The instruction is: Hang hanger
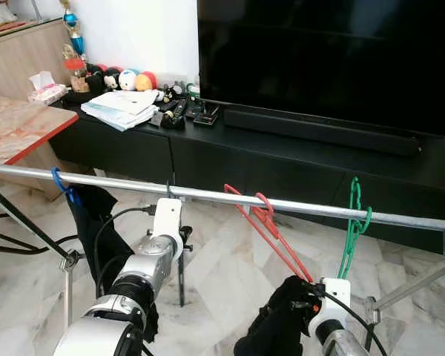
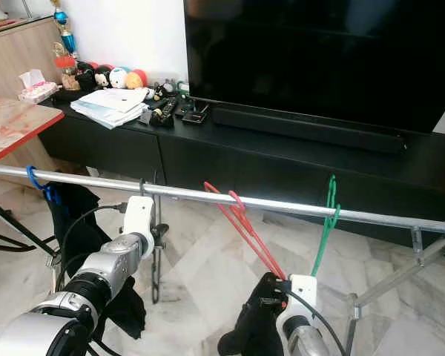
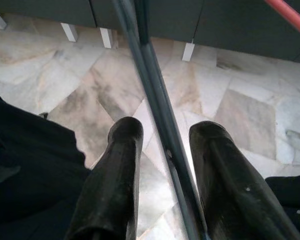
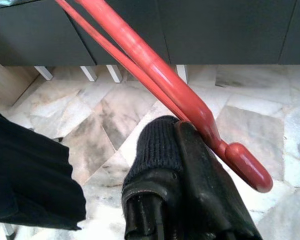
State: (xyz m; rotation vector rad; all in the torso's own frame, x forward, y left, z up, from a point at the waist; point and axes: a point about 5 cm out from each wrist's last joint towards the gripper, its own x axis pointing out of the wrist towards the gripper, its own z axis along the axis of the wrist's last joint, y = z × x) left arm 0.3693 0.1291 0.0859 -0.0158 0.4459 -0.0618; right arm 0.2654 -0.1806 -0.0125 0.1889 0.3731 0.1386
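Before a low black TV cabinet (image 1: pixel 282 159) on a marble-tiled floor (image 1: pixel 222 274), a silver rail (image 1: pixel 208 195) runs across the scene. Red hanger (image 1: pixel 271 230) hooked on the rail near its middle, tilted down toward the right hand (image 4: pixel 190 150), whose fingers are pressed together on dark knitted cloth (image 4: pixel 157 145) at the hanger's lower end. Green hanger (image 1: pixel 352 226) hangs further right; blue hanger (image 1: pixel 61 185) with a dark garment (image 1: pixel 93 215) far left. Left hand (image 3: pixel 162 145) spread, one finger either side of a black hanger hanging from the rail. Papers (image 1: pixel 122 107), plush toys (image 1: pixel 133 79) and a large dark TV (image 1: pixel 326 59) sit on the cabinet.
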